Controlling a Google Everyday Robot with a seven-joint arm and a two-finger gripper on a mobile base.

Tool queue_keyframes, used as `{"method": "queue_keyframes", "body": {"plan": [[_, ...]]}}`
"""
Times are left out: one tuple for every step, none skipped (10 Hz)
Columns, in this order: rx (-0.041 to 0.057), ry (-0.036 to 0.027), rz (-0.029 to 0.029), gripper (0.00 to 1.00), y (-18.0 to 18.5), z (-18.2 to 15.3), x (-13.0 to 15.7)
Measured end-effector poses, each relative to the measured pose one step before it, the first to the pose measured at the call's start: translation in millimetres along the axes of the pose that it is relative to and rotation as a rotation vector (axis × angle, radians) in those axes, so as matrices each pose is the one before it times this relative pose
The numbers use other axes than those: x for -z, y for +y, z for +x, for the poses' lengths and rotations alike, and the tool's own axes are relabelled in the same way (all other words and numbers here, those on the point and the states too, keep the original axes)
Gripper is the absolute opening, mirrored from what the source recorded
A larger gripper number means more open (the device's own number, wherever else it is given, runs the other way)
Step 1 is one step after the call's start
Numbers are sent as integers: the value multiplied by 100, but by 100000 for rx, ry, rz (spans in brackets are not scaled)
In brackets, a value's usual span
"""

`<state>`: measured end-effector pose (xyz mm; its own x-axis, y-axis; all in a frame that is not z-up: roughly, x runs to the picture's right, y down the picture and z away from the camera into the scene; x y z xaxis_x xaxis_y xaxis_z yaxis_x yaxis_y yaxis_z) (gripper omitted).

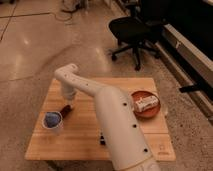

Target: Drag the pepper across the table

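Note:
The pepper (65, 109) is a small, slim, dark red-brown shape lying on the left part of the light wooden table (85, 131). My white arm reaches from the lower right up and across the table, then bends down at its far end. My gripper (68, 102) hangs at the arm's end, directly above the pepper's upper tip and seemingly touching it. The arm's thick lower part hides the middle of the table.
A white cup with a blue top (52, 121) stands just left of and below the pepper. A round orange-red plate (145, 104) with a pale packet on it sits at the table's right. A black bar (102, 138) lies beside the arm. A black office chair (132, 31) stands beyond the table.

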<state>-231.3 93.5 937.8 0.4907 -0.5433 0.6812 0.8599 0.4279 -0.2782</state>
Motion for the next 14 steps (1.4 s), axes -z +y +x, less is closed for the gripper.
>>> {"method": "queue_keyframes", "body": {"plan": [[-976, 715, 646, 0, 504, 674, 467], [-835, 685, 441, 0, 439, 569, 402], [-574, 523, 290, 0, 293, 369, 278], [-1016, 914, 553, 0, 345, 559, 474], [-1156, 901, 384, 0, 356, 614, 378], [-1063, 729, 301, 0, 288, 540, 285], [-2233, 887, 655, 0, 458, 1017, 430], [-1990, 441, 621, 0, 380, 879, 320], [-2049, 558, 597, 0, 446, 1070, 366], [-1312, 406, 324, 0, 297, 761, 194], [-2424, 456, 658, 0, 432, 1362, 233], [-1479, 303, 663, 0, 223, 1001, 171], [-866, 143, 473, 0, 140, 613, 116], [-1677, 328, 787, 0, 379, 1259, 127]]}}
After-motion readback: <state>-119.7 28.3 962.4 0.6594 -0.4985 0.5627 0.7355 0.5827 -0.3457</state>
